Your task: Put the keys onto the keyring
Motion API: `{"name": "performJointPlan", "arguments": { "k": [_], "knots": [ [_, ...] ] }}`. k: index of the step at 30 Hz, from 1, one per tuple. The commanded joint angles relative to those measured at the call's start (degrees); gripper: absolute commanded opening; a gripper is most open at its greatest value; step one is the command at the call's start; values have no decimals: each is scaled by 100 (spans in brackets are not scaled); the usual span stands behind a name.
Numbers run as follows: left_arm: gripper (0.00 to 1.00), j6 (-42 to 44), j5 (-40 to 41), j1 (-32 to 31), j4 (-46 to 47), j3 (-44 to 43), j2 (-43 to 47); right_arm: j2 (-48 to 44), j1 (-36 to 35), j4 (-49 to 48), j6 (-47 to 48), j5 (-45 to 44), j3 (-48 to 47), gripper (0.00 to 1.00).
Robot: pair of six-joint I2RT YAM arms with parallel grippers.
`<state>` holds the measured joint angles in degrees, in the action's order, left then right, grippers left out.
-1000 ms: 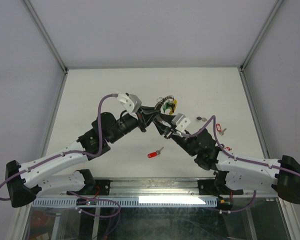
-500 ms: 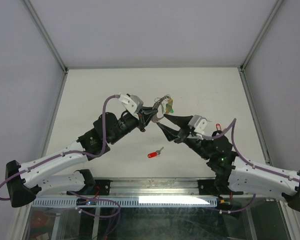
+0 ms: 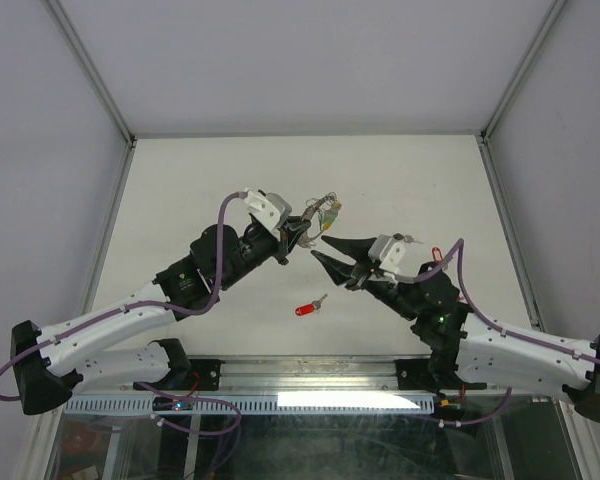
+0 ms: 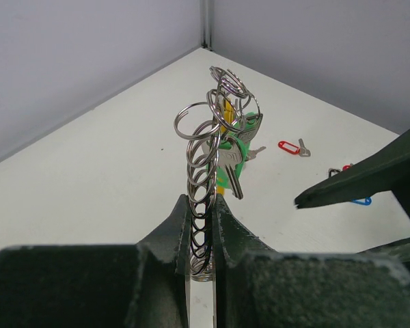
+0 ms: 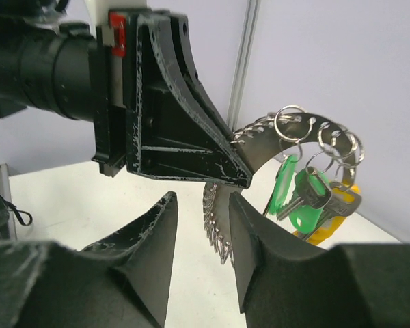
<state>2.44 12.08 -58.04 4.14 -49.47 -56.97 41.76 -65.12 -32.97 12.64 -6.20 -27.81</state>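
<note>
The keyring (image 4: 203, 171), a silvery wire coil, stands up between the jaws of my left gripper (image 4: 202, 199), which is shut on its lower end. Keys with green tags (image 4: 234, 152) and a yellow tag (image 5: 336, 220) hang from its top loops (image 3: 328, 210). My right gripper (image 3: 318, 248) is open just right of the ring, and its fingers (image 5: 167, 225) point at my left gripper (image 3: 300, 228). In the right wrist view the coil's end (image 5: 219, 229) hangs near the right finger, untouched. A red-tagged key (image 3: 308, 307) lies loose on the table.
More loose keys lie on the table to the right: a red-tagged one (image 4: 290, 146) and a blue tag (image 4: 360, 201). Grey enclosure walls with metal corner posts (image 4: 206, 24) surround the white table (image 3: 180, 190). Both arms meet over its middle.
My right gripper has stayed close beside the keyring, its jaws now slightly wider apart. My left gripper still holds the ring, shifted slightly.
</note>
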Motion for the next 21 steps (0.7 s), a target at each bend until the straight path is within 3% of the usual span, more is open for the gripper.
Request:
{"name": "performJointPlan", "arguments": {
  "k": [1, 8, 21],
  "knots": [
    [0, 99, 78, 30, 209, -317, 193, 336, -29, -715, 269, -240, -110, 38],
    [0, 99, 80, 30, 156, -288, 254, 476, -27, -1389, 422, -558, 10, 38],
    [0, 64, 21, 30, 156, -280, 272, 712, -27, -1564, 605, -928, -84, 40]
  ]
}}
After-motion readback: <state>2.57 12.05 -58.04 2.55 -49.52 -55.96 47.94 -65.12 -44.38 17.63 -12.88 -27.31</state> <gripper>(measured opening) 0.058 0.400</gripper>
